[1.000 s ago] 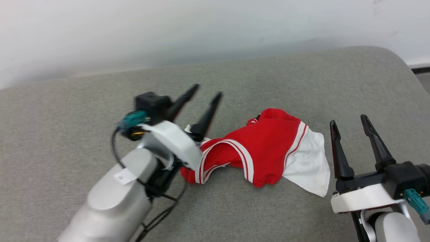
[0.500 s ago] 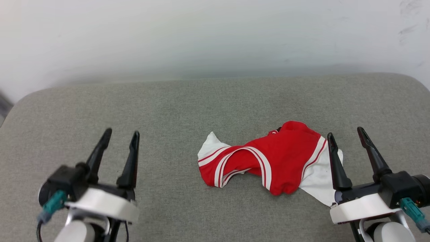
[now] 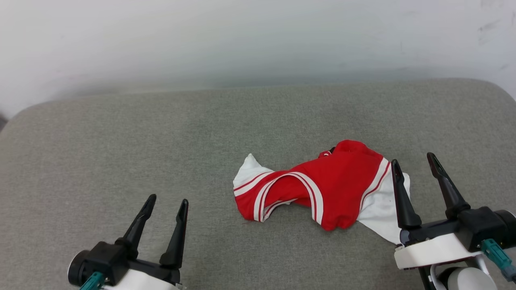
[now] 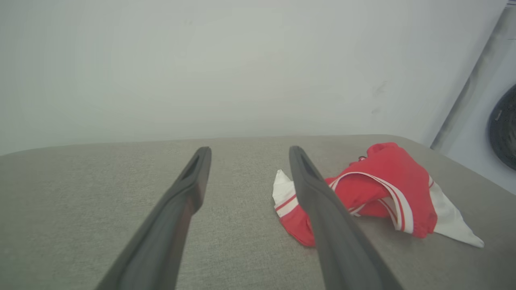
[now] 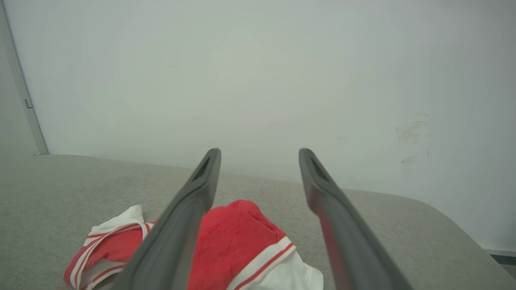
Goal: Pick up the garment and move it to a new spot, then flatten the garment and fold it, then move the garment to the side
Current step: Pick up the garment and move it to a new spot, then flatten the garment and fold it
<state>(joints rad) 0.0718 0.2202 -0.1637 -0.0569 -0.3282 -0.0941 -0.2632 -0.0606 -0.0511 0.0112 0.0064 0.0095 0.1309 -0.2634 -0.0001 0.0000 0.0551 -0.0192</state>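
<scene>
The crumpled red cloth shirt with white sleeves and striped trim point(image 3: 322, 189) lies in a soft heap, right of the middle of the grey fuzzy pad point(image 3: 141, 133) with round corners. Bare pad spreads left and behind it. The right gripper point(image 3: 412, 158) sits just beside its white sleeve, the left gripper point(image 3: 168, 198) well apart; both have fingers spread, empty.

You have one garment point(image 3: 322, 189) to count: a single red jersey T-shirt with two white sleeves. There is one grey fabric tabletop point(image 3: 121, 141). Two grippers – the left gripper point(image 3: 168, 198) and the right gripper point(image 3: 412, 158) – with two dark fingers point(image 3: 402, 201) each, four in all.
</scene>
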